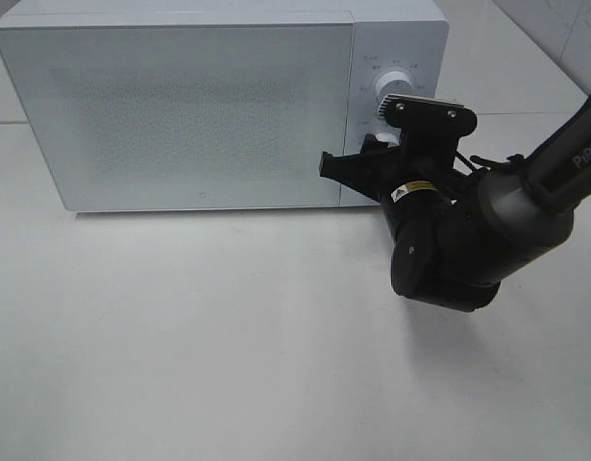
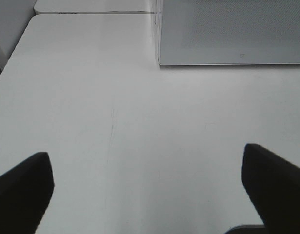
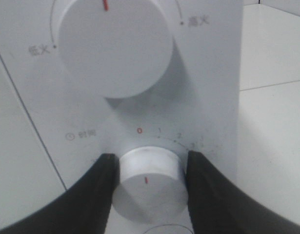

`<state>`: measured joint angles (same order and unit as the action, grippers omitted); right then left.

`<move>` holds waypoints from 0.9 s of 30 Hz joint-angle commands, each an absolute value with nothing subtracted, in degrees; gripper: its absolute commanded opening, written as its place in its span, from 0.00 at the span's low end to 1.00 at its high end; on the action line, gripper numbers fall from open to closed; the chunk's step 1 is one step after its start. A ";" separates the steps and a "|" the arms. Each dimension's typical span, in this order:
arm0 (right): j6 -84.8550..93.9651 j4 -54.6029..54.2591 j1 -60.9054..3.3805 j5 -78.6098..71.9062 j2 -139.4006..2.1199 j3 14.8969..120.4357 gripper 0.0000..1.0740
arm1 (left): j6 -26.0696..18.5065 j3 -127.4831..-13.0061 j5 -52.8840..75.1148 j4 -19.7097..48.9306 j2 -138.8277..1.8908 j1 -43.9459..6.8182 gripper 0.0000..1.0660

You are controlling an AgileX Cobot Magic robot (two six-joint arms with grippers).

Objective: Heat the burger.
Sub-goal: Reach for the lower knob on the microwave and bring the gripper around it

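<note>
Right gripper (image 3: 149, 168) is clamped on the lower timer knob (image 3: 150, 190) of the microwave (image 1: 415, 34), 1 finger each side, both touching. That sets it up to twist the knob and start the heat. The knob's red mark sits near 0, so I'd say the timer is not yet wound. Upper power knob (image 3: 113, 46) is untouched. Left gripper (image 2: 150, 190) is wide, holds nothing and hovers over the table (image 2: 140, 107), out of the way. Door (image 1: 180, 106) is shut. Burger isn't visible in any of the 3 views; probably behind that door, can't confirm. Its look: can't tell.
</note>
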<state>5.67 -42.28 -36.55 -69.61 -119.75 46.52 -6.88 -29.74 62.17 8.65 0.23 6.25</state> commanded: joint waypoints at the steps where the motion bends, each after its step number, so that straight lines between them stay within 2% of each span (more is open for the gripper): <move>1: -1.66 -43.03 -36.04 -73.05 -119.52 47.10 0.00 | -6.53 -29.68 61.54 8.71 1.72 6.47 0.94; 27: -36.04 -42.74 -36.04 -70.42 -119.52 47.10 0.00 | -6.53 -29.68 61.54 8.71 1.72 6.47 0.94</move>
